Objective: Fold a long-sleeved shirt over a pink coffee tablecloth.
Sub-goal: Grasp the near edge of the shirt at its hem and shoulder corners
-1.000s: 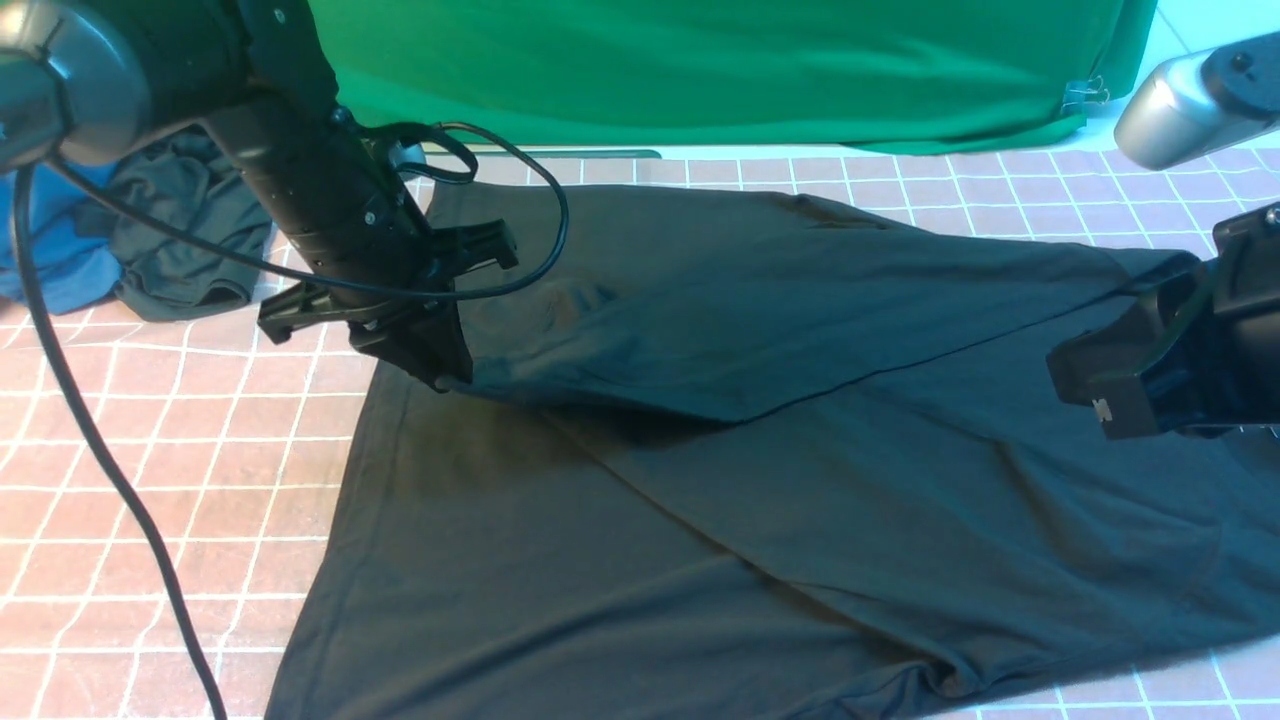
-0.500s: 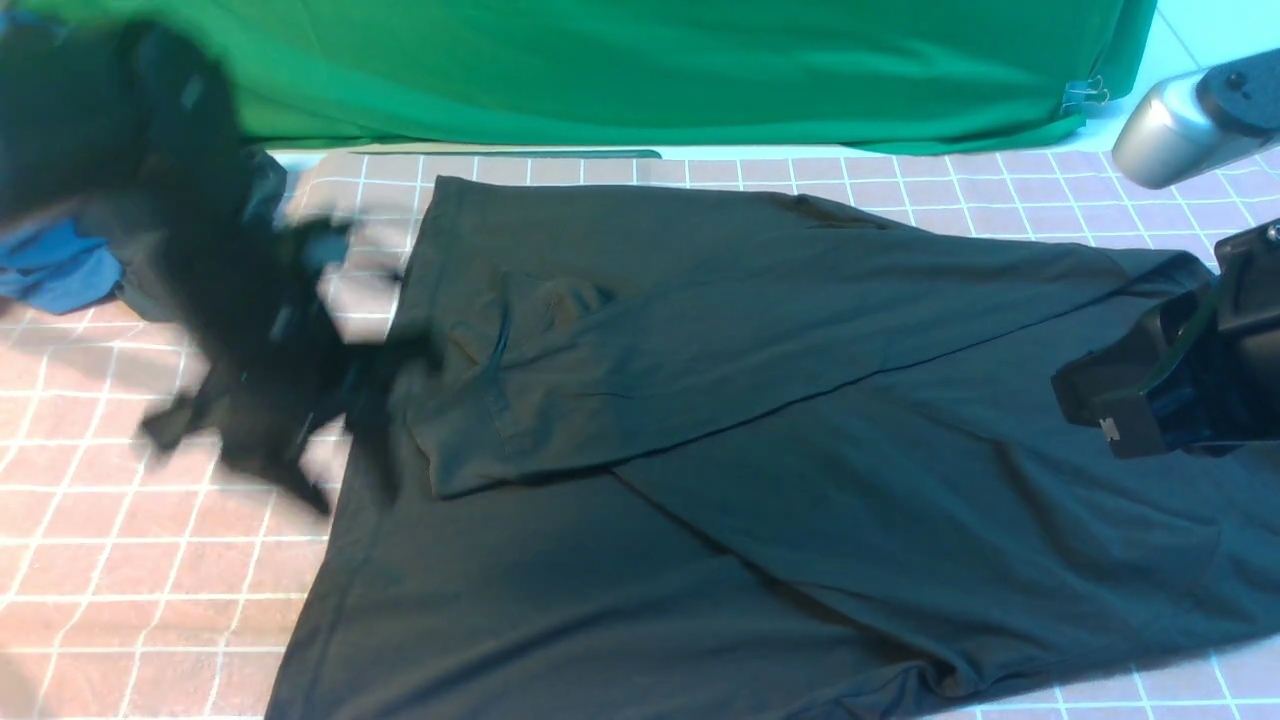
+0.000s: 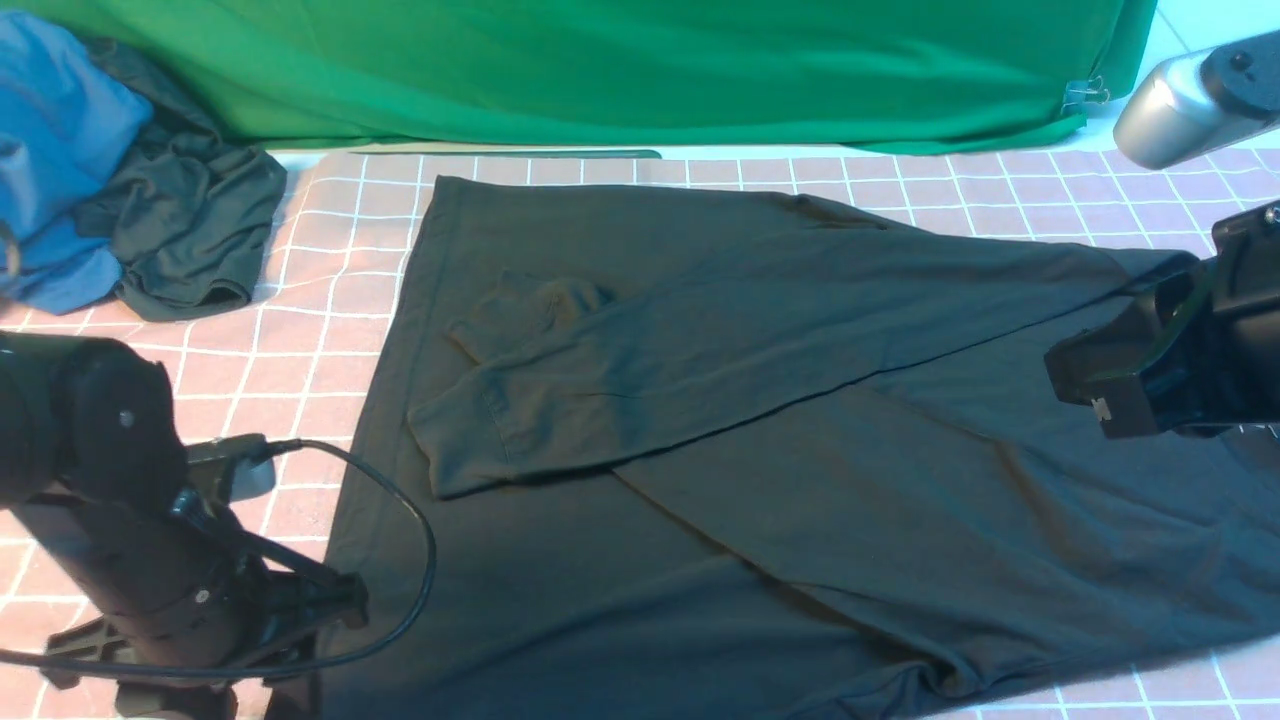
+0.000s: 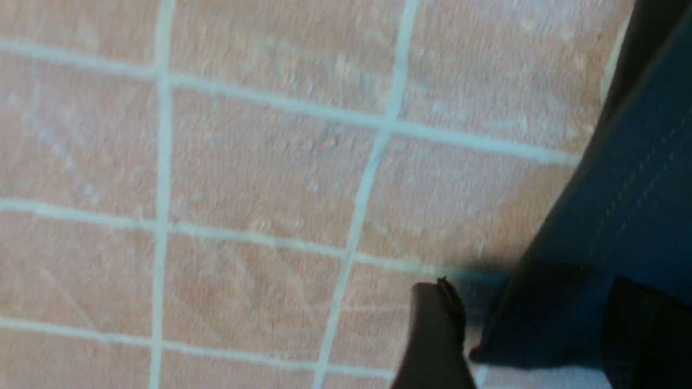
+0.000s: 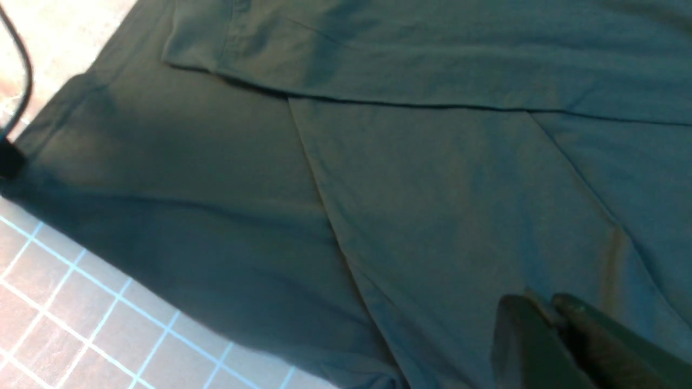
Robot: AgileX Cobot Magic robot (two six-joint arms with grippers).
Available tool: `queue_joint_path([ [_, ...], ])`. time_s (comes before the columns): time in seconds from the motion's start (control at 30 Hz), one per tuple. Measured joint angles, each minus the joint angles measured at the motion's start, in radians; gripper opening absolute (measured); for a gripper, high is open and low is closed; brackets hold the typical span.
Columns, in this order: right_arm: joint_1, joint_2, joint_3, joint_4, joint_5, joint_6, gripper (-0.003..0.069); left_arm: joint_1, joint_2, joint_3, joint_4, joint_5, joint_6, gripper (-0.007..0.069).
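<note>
Soft even light, L wrist cam blurry, poss. defocused

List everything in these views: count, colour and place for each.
long-sleeved shirt: one, black, spread flat on the cloth, one sleeve folded across its body
pink tablecloth: one, dusty pink with a white grid, under the shirt
green cloth: one, bright green, along the far edge
blue garment: one, blue, bunched at far left
dark garment: one, grey-black, crumpled against the blue one
cable: one, black, looping from the left arm over the shirt's edge
left gripper: one, black, open at the shirt's near-left hem
right gripper: one, black, shut, over the shirt's right side
</note>
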Motion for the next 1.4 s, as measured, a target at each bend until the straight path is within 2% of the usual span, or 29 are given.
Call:
queue_joint_path([
  [0.1, 0.000, 0.000, 0.000, 0.000, 0.000, 0.000, 0.0099, 0.000, 0.035, 0.001, -0.004, -0.022, 0.024, 0.0467],
  [0.2, 0.000, 0.000, 0.000, 0.000, 0.000, 0.000, 0.0103, 0.000, 0.070, -0.001, -0.016, -0.020, 0.060, 0.0459],
  [0.27, 0.000, 0.000, 0.000, 0.000, 0.000, 0.000, 0.0105, 0.000, 0.080, -0.006, -0.014, -0.006, 0.080, 0.0402],
  [0.3, 0.000, 0.000, 0.000, 0.000, 0.000, 0.000, 0.0107, 0.001, 0.081, -0.007, -0.018, -0.004, 0.089, 0.0337],
  [0.33, 0.000, 0.000, 0.000, 0.000, 0.000, 0.000, 0.0108, 0.001, 0.081, -0.008, -0.021, -0.004, 0.091, 0.0310],
  [0.4, 0.000, 0.000, 0.000, 0.000, 0.003, 0.000, 0.0111, 0.001, 0.081, -0.008, -0.039, 0.001, 0.103, 0.0143],
  [0.47, 0.000, 0.000, 0.000, -0.006, 0.012, 0.000, 0.0113, 0.001, 0.080, -0.013, -0.051, 0.009, 0.117, 0.0061],
  [0.57, 0.000, 0.000, 0.000, -0.055, 0.045, 0.010, 0.0116, 0.001, 0.069, -0.023, -0.052, 0.036, 0.123, 0.0030],
  [0.67, -0.015, 0.000, 0.000, -0.182, 0.126, 0.085, 0.0120, 0.001, -0.005, -0.046, -0.040, 0.083, 0.124, 0.0030],
  [0.77, -0.071, 0.002, 0.000, -0.237, 0.195, 0.114, 0.0120, 0.001, -0.068, -0.051, -0.034, 0.103, 0.124, 0.0030],
  [0.8, -0.146, 0.011, 0.000, -0.253, 0.251, 0.117, 0.0120, 0.001, -0.118, -0.053, -0.034, 0.122, 0.124, 0.0030],
  [0.9, -0.276, 0.037, 0.011, -0.263, 0.319, 0.114, 0.0122, 0.001, -0.188, -0.054, -0.034, 0.144, 0.124, 0.0030],
  [1.03, -0.425, 0.079, 0.076, -0.227, 0.320, 0.109, 0.0131, 0.001, -0.254, -0.054, -0.037, 0.152, 0.124, 0.0030],
  [1.1, -0.483, 0.107, 0.124, -0.172, 0.291, 0.079, 0.0157, 0.001, -0.278, -0.054, -0.050, 0.153, 0.124, 0.0030],
  [1.2, -0.518, 0.167, 0.210, -0.068, 0.214, 0.011, 0.0255, 0.001, -0.294, -0.054, -0.061, 0.155, 0.124, 0.0030],
  [1.33, -0.493, 0.283, 0.269, 0.025, 0.095, -0.080, 0.0427, 0.001, -0.294, -0.054, -0.061, 0.150, 0.124, 0.0030],
  [1.4, -0.470, 0.320, 0.270, 0.032, 0.053, -0.099, 0.0473, 0.001, -0.294, -0.054, -0.061, 0.142, 0.124, 0.0030],
])
